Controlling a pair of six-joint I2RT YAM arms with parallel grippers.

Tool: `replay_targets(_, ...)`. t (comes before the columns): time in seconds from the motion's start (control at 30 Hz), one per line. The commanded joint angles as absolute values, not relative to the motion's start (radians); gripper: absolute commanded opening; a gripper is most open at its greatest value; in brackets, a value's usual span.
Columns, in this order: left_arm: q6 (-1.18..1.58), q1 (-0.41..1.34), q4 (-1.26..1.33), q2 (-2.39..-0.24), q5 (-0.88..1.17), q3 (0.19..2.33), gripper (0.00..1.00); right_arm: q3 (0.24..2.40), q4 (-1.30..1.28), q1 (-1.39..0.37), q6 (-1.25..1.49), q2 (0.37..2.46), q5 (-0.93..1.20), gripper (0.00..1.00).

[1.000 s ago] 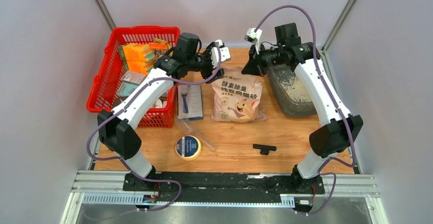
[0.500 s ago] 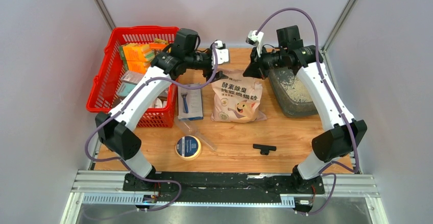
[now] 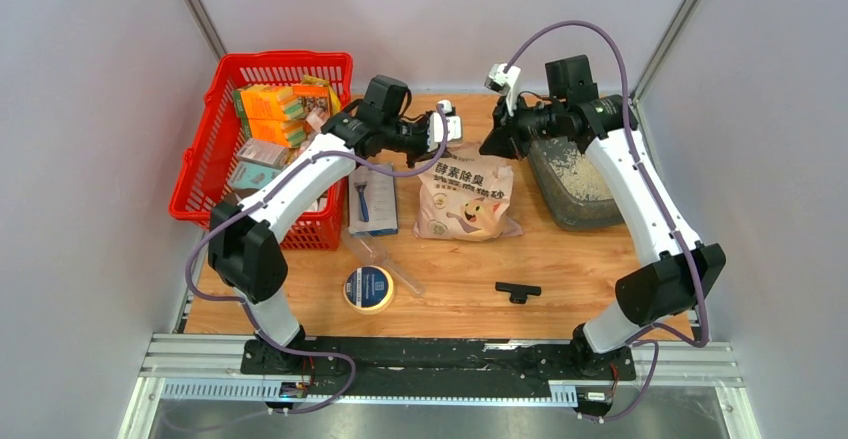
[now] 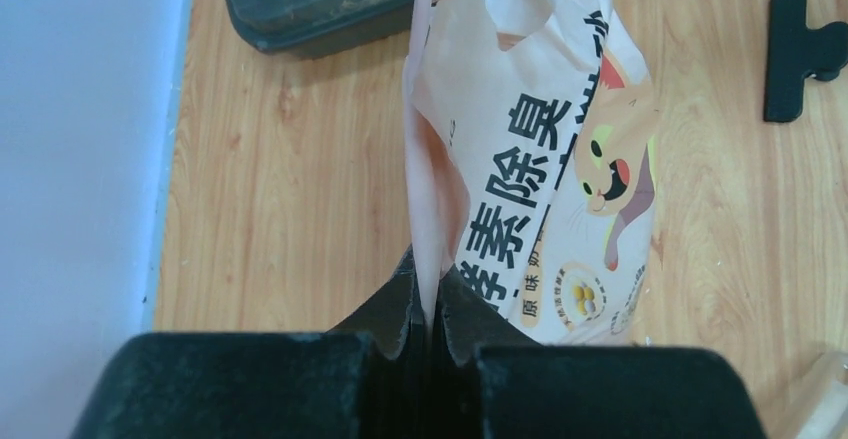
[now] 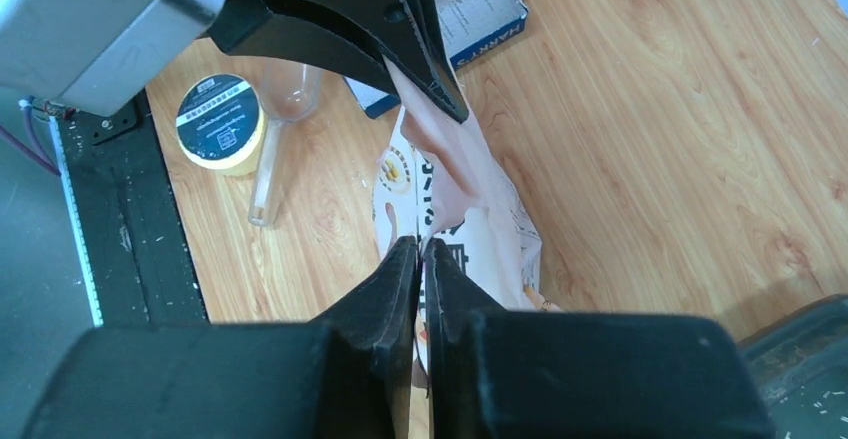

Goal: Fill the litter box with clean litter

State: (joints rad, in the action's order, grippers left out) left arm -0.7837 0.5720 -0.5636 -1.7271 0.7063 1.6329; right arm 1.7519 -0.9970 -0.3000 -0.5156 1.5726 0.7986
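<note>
The pale pink litter bag lies mid-table, its top edge lifted between both grippers. My left gripper is shut on the bag's top left edge, the film pinched between its jaws. My right gripper holds the top right edge; its jaws stand almost together with the thin film between them. The dark grey litter box sits right of the bag with some clean litter in it. The box's corner shows beyond the bag in the left wrist view.
A red mesh basket of packets stands at the back left. A blue-and-white box, a clear scoop and a tape roll lie left of the bag. A black clip lies in front.
My left gripper moved right to the bag and closed on its top left edge. The right gripper stayed at the bag's top right edge, shifting slightly.
</note>
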Motion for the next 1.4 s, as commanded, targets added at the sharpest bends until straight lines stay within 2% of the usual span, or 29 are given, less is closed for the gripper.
replay_targets(0.0,-0.723,0.581,-0.48,-1.678,0.701,1.618,0.0,1.758,-0.879,-0.292,-0.386,1.539,0.662,0.2)
replay_targets(0.03,-0.668,0.578,-0.432,-1.671,0.684,1.615,0.0,1.776,-0.859,-0.282,-0.277,1.543,0.61,0.45)
replay_targets(0.1,-0.556,0.568,-0.375,-1.635,0.646,1.611,0.0,1.799,-0.833,-0.234,-0.174,1.565,0.488,0.62)
replay_targets(0.13,-0.519,0.565,-0.315,-1.623,0.637,1.602,0.0,1.831,-0.844,-0.224,-0.138,1.574,0.429,0.74)
replay_targets(0.17,-0.485,0.555,-0.292,-1.596,0.629,1.597,0.0,1.848,-0.865,-0.219,-0.096,1.583,0.305,0.78)
replay_targets(0.23,-0.408,0.555,-0.22,-1.565,0.605,1.569,0.0,1.89,-0.958,-0.218,-0.104,1.618,0.268,0.84)
replay_targets(0.37,-0.316,0.555,-0.1,-1.467,0.604,1.482,0.0,1.826,-1.029,-0.219,-0.117,1.611,0.299,0.88)
replay_targets(0.6,-0.262,0.557,-0.094,-1.428,0.63,1.384,0.0,1.666,-1.066,-0.241,-0.08,1.563,0.347,0.89)
replay_targets(1.0,-0.196,0.558,-0.028,-1.393,0.615,1.333,0.0,1.58,-1.06,-0.276,-0.006,1.557,0.327,0.9)
replay_targets(1.13,-0.17,0.558,-0.005,-1.379,0.614,1.322,0.0,1.58,-1.035,-0.331,0.107,1.592,0.189,1.0)
replay_targets(1.27,-0.149,0.558,0.051,-1.367,0.607,1.315,0.0,1.641,-1.104,-0.37,0.095,1.643,-0.008,1.0)
replay_targets(1.37,-0.155,0.558,0.066,-1.35,0.606,1.299,0.0,1.623,-1.149,-0.324,0.075,1.634,-0.15,1.0)
